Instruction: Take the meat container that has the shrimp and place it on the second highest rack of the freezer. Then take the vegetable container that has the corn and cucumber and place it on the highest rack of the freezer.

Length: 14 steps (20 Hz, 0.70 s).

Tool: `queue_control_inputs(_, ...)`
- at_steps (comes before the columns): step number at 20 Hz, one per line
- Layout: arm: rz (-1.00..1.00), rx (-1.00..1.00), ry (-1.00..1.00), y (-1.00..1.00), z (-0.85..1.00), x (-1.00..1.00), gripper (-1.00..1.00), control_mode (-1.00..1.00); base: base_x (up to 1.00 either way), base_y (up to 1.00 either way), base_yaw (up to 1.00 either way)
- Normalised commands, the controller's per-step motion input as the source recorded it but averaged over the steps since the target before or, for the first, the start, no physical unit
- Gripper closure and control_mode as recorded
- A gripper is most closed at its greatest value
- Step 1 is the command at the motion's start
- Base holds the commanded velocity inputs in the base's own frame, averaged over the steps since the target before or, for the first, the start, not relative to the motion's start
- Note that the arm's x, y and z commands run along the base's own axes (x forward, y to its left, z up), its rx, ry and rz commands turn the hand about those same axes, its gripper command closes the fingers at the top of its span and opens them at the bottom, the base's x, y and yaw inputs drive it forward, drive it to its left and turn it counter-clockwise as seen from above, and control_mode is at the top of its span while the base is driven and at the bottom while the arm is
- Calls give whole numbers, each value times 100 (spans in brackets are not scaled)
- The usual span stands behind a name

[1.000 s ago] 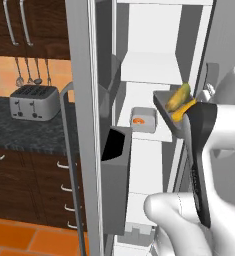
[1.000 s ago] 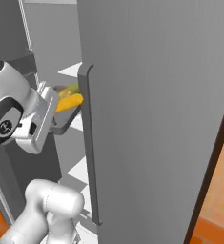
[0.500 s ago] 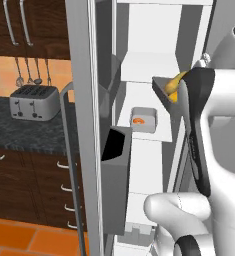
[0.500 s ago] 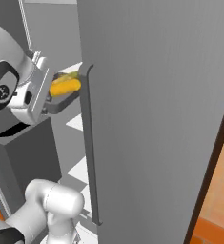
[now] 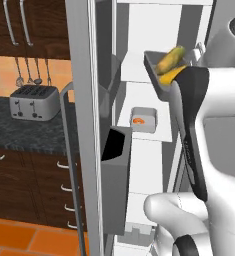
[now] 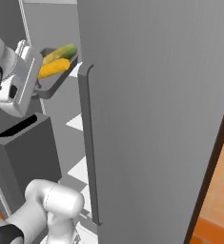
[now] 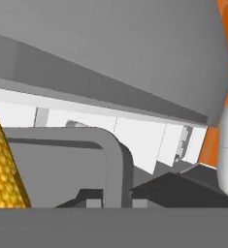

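Note:
My gripper (image 5: 179,83) is shut on the near rim of the dark grey vegetable container (image 5: 156,75). The container hangs tilted in front of the highest rack (image 5: 131,71) of the open freezer (image 5: 139,30). In it lie the bright yellow corn (image 5: 173,75) and the dull green cucumber (image 5: 170,58). In the right base view the container (image 6: 50,82) carries the corn (image 6: 54,68) and cucumber (image 6: 62,51). The hand view has the corn (image 7: 3,169) beside the container rim (image 7: 113,150). One shelf lower, on the second highest rack (image 5: 144,136), stands the light meat container (image 5: 144,114) with the shrimp (image 5: 138,121).
A dark door bin (image 5: 116,167) juts from the open freezer door (image 5: 81,125) on the left. The shut grey door (image 6: 156,119) with its long handle (image 6: 87,143) stands close on the right. A toaster (image 5: 31,102) sits on the dark counter (image 5: 24,132).
My arm has lifted the vegetable container from about the level of the second shelf up to the top shelf. The shrimp container has stayed where it was.

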Motion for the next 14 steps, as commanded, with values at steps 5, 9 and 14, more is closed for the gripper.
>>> queue_control_inputs(5,-2,0,0,0,3,61,100,-100,0,0,0)
queue_control_inputs(9,-5,0,0,-7,-2,79,100,-100,0,0,0)
queue_control_inputs(14,-6,0,0,-18,-13,72,100,-100,0,0,0)
